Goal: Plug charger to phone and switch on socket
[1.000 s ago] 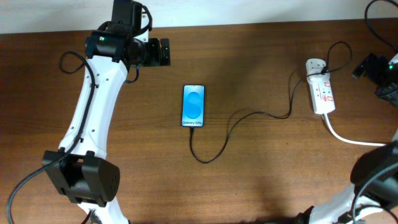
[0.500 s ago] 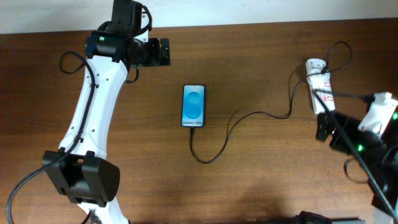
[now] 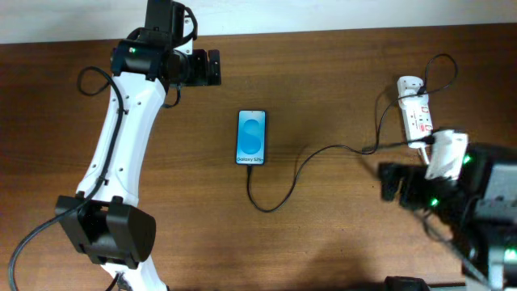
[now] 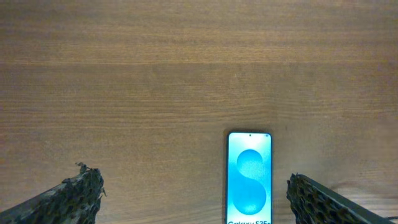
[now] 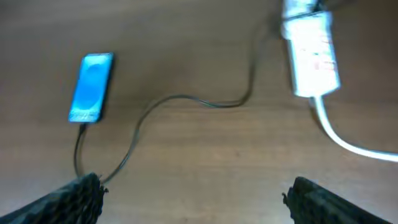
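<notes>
Two grippers are recorded with jaws released and spread wide: the left gripper (image 4: 193,183) and the right gripper (image 5: 196,186), each held above the brown wooden table (image 3: 339,65). Ahead of the left jaws, nearer one finger, the small black-framed smartphone with a bright blue screen (image 4: 249,180) is seen lying flat, clear of both fingers. Ahead of the right jaws, the long thin black charger cable (image 5: 177,97) is seen running from the phone's text end across the wood to the white elongated power strip (image 5: 311,59). Seating of the plug cannot be confirmed. The strip lies well apart from the phone, and its thick white cord (image 5: 339,140) trails back past one finger. Switch position cannot be told.
</notes>
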`<state>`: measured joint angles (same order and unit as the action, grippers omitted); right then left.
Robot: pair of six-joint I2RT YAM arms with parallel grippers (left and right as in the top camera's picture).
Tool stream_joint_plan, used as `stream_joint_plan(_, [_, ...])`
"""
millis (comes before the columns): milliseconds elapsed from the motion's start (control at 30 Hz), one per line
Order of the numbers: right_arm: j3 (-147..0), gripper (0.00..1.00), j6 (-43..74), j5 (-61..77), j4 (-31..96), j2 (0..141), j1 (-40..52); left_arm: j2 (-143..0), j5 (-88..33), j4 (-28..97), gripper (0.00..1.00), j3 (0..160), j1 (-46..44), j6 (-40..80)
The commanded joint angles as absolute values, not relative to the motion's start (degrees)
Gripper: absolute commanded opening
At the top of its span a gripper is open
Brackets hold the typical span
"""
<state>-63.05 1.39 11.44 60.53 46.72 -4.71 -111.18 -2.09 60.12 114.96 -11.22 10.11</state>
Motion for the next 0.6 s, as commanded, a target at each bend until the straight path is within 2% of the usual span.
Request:
stream_joint_plan(0, [-54.8, 0.98, -1.8, 11.1, 53.8, 38.0, 0.7, -111.6, -1.7, 60.1, 0.99, 114.7, -11.3, 9.8])
stream_joint_plan(233, [-32.9, 0.98, -2.3, 11.4, 37.2, 13.3, 1.9, -111.6, -1.7, 60.1, 0.99, 114.7, -11.3, 9.8])
stream_joint_plan(367, [-23.0, 0.98, -8.7, 12.0, 27.8, 3.9, 1.9, -111.6, -1.7, 60.1, 0.99, 114.7, -11.4, 9.8])
stream_joint_plan(567, [-12.1, 0.98, -9.6, 11.4, 11.8, 0.2, 1.9, -111.6, -1.7, 60.1, 0.99, 114.7, -11.3, 9.8])
